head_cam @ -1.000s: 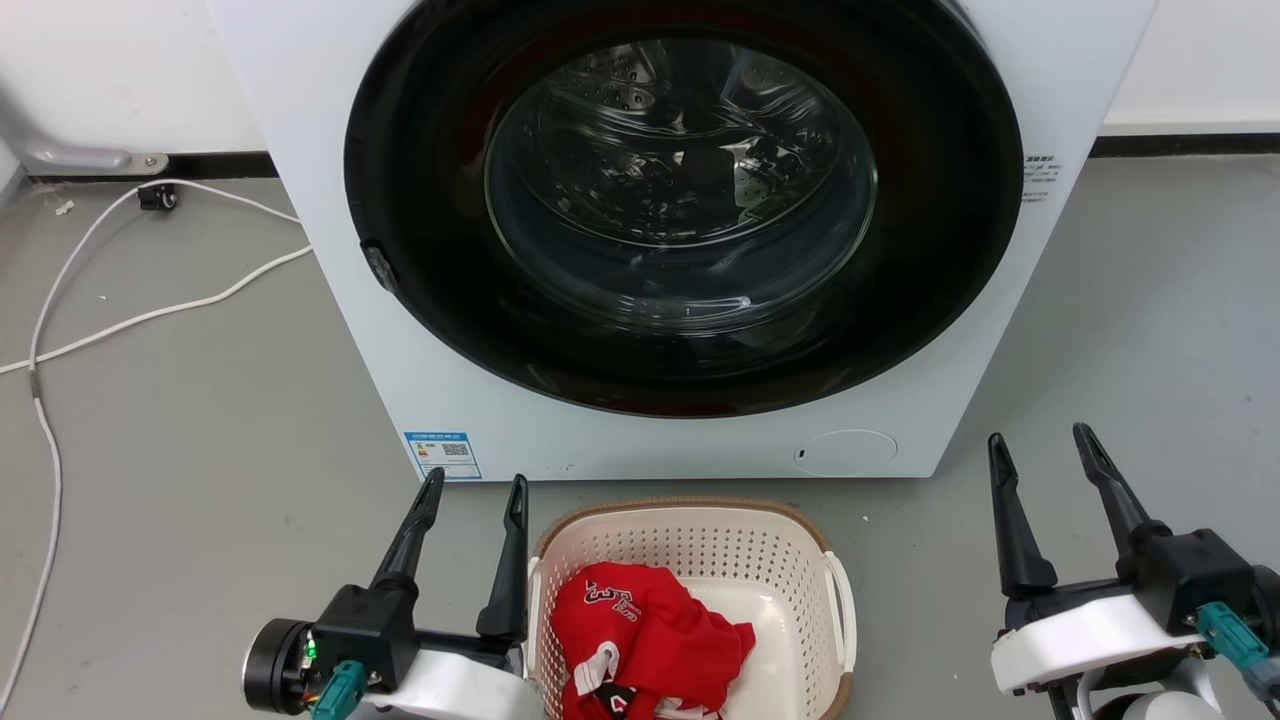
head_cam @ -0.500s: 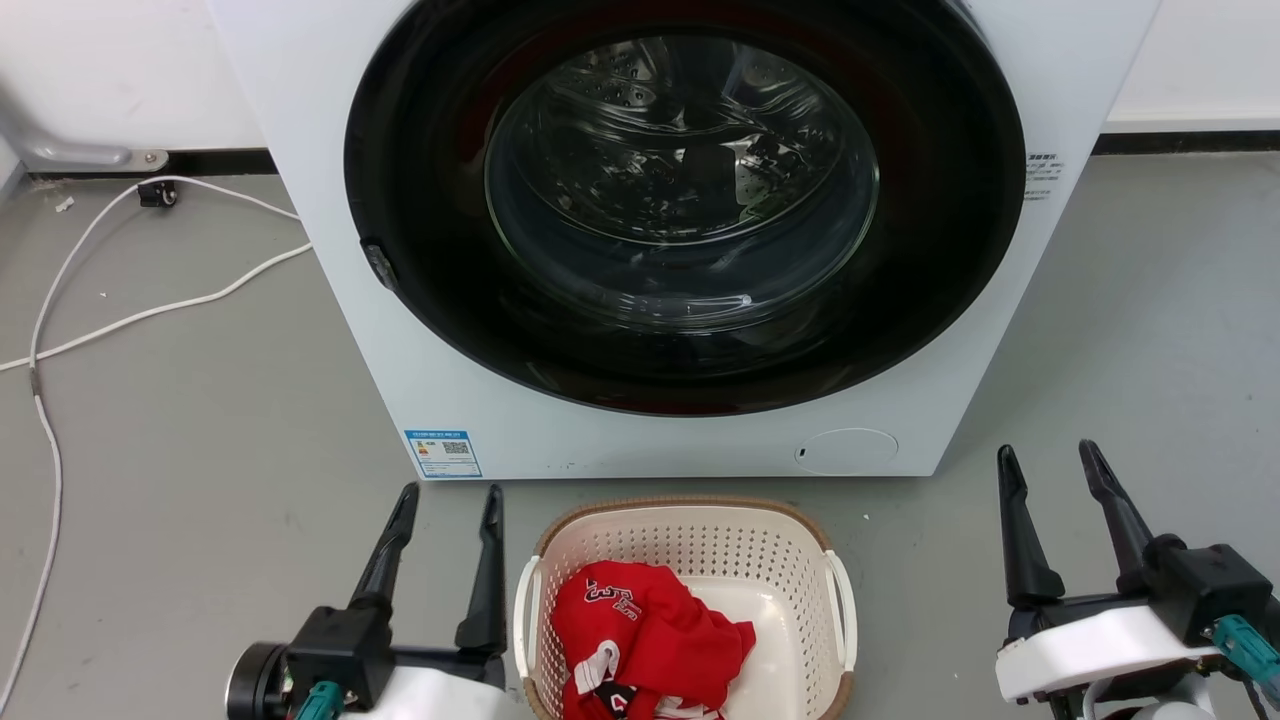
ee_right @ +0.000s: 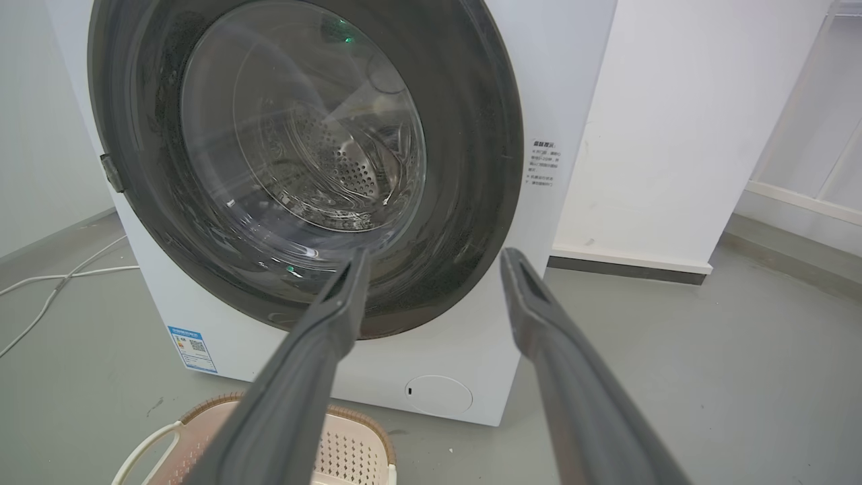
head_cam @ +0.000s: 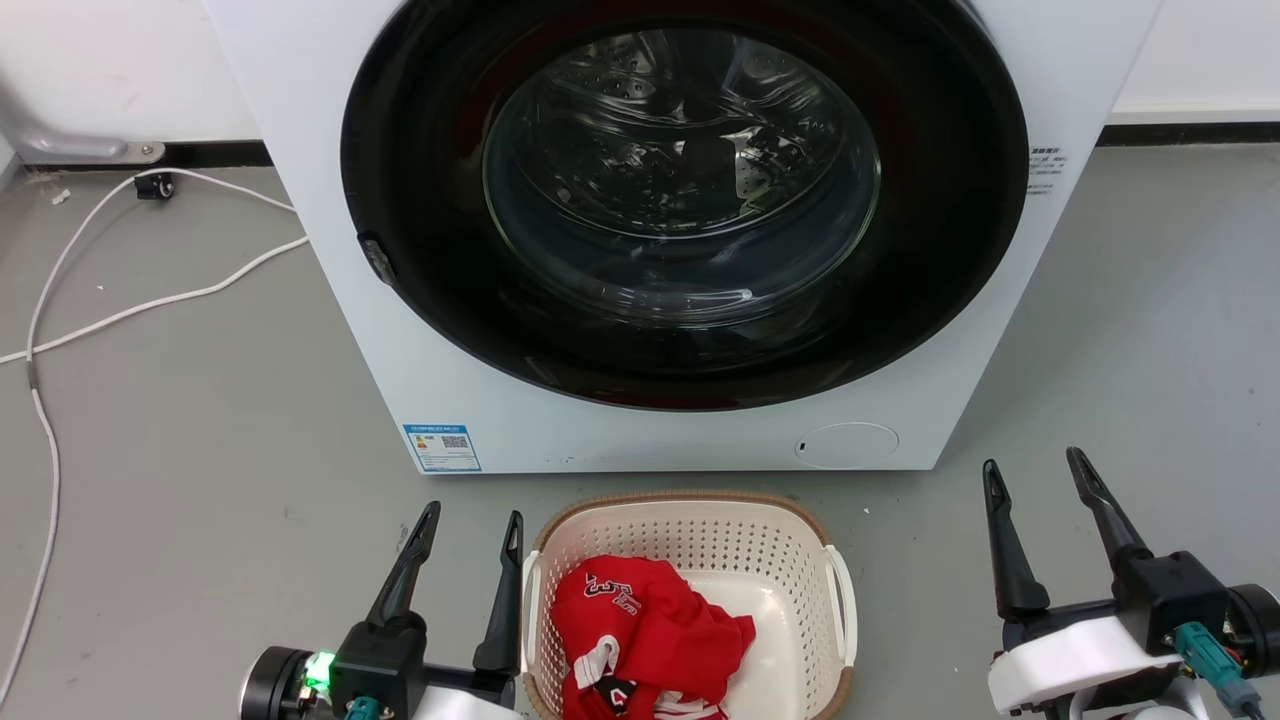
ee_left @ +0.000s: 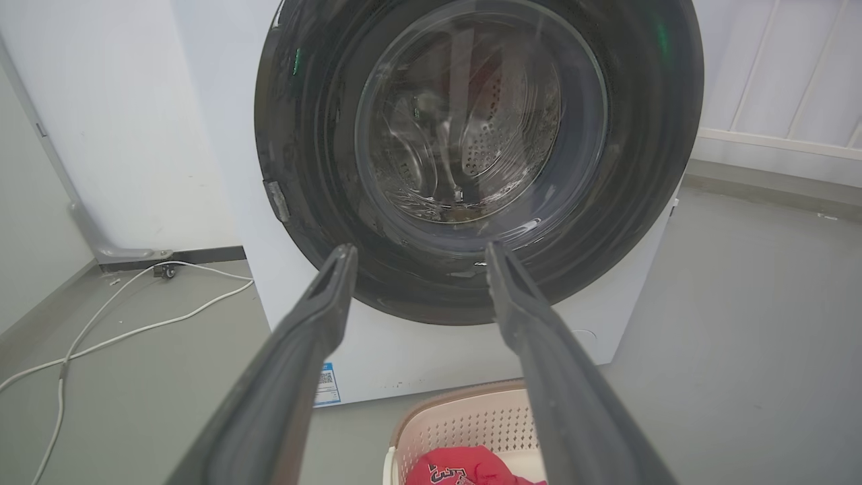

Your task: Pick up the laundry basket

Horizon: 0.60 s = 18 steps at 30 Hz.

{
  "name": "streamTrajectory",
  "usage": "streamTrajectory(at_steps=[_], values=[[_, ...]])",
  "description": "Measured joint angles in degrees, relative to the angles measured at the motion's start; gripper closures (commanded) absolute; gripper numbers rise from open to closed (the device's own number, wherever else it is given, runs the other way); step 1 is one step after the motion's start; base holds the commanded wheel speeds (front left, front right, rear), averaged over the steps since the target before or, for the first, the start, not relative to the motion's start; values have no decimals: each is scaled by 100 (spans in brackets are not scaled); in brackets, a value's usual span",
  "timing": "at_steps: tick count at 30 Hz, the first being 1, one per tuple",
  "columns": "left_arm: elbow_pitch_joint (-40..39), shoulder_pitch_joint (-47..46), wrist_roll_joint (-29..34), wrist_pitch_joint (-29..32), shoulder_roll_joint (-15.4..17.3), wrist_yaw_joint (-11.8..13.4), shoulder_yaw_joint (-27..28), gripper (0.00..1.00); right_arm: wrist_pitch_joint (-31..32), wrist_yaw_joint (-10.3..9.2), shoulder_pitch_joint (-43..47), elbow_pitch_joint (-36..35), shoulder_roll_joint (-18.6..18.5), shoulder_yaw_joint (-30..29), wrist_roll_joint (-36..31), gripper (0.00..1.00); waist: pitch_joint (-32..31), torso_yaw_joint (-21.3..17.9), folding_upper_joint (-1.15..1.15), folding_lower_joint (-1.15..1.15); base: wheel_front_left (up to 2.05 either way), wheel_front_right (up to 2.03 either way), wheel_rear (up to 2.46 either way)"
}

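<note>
The laundry basket sits on the floor in front of the washing machine, cream with a brown rim, and a red garment lies in it. My left gripper is open just left of the basket, its inner finger close beside the left handle. My right gripper is open, well to the right of the basket and apart from it. In the left wrist view the left gripper frames the machine door, with the basket below. Beneath the right gripper shows the grey floor.
The white washing machine with its dark round door stands close behind the basket. A white cable runs across the grey floor at the left. A white wall stands to the right of the machine.
My left gripper drew away to the left, then came back right to the basket's left handle. My right gripper sank slightly in the head view. The camera tilted a little.
</note>
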Motion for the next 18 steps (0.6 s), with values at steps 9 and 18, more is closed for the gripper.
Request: streamTrajectory(at_steps=[9, 18], values=[[31, 1, 49, 0, -31, -30, 63, 0, 0, 0, -5, 0, 0, -11, 11, 0, 17, 2, 0, 0, 0, 0, 0], [91, -4, -21, 0, -48, -81, 125, 0, 0, 0, -36, 12, 0, -32, 44, 0, 117, -12, 0, 0, 0, 0, 0]])
